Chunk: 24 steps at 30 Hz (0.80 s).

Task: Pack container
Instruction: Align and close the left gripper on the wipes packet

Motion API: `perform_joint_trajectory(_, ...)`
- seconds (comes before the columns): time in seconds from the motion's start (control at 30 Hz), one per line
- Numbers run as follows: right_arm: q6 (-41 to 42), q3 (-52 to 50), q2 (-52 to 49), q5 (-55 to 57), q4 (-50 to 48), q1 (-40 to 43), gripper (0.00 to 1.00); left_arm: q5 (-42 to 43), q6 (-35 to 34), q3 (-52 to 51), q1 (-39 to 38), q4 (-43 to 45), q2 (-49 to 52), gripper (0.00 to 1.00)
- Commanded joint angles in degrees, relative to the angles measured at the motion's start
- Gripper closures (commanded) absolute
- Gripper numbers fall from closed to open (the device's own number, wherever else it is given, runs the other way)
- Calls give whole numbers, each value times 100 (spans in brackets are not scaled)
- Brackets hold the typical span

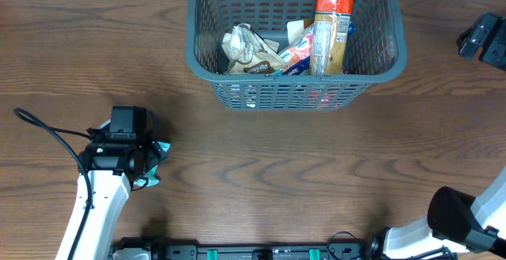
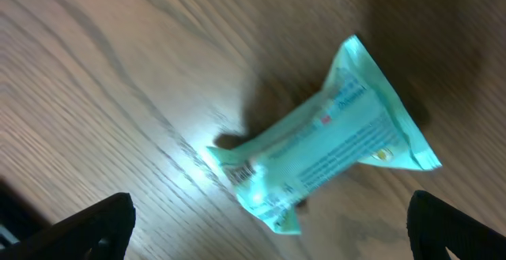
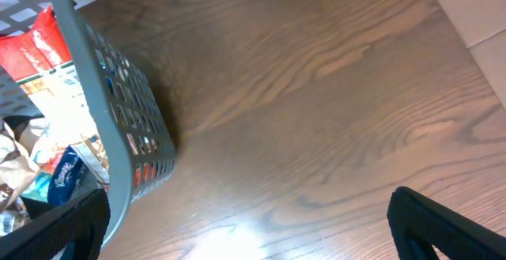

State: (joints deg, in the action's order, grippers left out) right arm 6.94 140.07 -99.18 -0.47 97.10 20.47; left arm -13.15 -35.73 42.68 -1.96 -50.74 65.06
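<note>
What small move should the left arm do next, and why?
Probably lower the left gripper and close on the teal packet: it lies on the table under the open fingers, not yet gripped, outside the container.

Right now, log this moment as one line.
left gripper: open above light teal plastic packet on wooden table | right gripper: open, empty, beside dark grey slotted plastic basket | basket: holds snack packets
</note>
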Motion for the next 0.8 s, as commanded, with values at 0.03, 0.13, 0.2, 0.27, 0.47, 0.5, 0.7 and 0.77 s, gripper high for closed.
perform_joint_trajectory(0.03, -83, -15, -7, -42, 17, 24, 1, -345, 122, 9, 28, 2, 24, 1)
perform_joint_trajectory(0.13, -85, -15, -7, -39, 17, 22, 1, -345, 129, 7, 28, 9, 107, 1)
perform_joint_trajectory(0.2, -87, -15, -7, -39, 17, 24, 1, -328, 219, 7, 28, 66, 219, 1)
perform_joint_trajectory(0.27, -146, -15, -7, -37, 17, 24, 1, -138, 621, 7, 28, 173, 361, 1)
perform_joint_trajectory(0.47, -153, -15, -7, 7, 17, 24, 1, 118, 1556, 7, 28, 409, 741, 1)
perform_joint_trajectory(0.5, -195, -15, -7, 4, 17, 24, 1, 118, 1705, 7, 28, 400, 789, 1)
perform_joint_trajectory(0.7, -238, -15, -7, 28, 17, 24, 1, 621, 2092, 7, 28, 302, 850, 1)
perform_joint_trajectory(0.77, -278, -15, -7, 26, 17, 24, 1, 1029, 2090, 7, 28, 297, 850, 1)
